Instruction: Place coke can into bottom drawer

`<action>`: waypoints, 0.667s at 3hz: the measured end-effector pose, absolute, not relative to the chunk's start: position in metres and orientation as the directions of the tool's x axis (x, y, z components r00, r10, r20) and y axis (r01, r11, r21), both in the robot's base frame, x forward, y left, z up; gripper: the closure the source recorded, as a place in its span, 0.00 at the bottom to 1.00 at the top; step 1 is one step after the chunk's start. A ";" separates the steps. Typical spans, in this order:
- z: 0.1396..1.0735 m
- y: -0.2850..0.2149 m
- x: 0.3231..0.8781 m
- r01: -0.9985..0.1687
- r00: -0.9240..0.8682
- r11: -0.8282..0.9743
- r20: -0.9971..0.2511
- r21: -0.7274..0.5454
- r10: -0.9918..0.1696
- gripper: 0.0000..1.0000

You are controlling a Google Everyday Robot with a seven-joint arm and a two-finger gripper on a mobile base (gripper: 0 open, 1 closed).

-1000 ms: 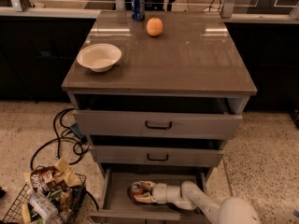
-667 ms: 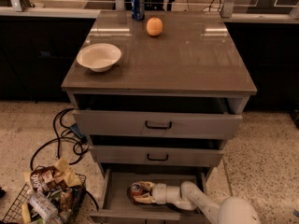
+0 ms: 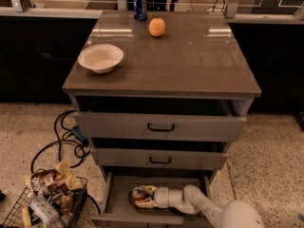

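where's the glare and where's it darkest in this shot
Camera view: light glare streaks the back of the cabinet top; the gaps above the two upper drawers are black with shadow; the bottom drawer is dim, but the gripper inside it, by the coke can, stands out pale.

Soft overhead light, pale glare on the far tabletop (image 3: pixel 190 56), dark shadow in drawer gaps (image 3: pixel 156 106), gripper (image 3: pixel 141 197) dimly lit in the near bottom drawer (image 3: pixel 116 201), perhaps shadowed beneath.

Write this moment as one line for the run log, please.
stage: placing | gripper: low, inside bottom drawer, at can | can: in drawer | drawer: open
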State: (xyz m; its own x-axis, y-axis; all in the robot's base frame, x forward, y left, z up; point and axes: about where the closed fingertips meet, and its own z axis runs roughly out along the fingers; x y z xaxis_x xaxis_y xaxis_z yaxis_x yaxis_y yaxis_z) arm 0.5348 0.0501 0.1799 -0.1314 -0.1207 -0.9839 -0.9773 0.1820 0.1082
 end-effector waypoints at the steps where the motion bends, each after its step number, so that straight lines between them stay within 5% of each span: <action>1: 0.180 0.053 0.534 -0.978 -0.132 0.179 -0.984 0.110 -0.119 0.04; 2: 0.180 0.054 0.533 -0.978 -0.133 0.177 -0.984 0.111 -0.118 0.00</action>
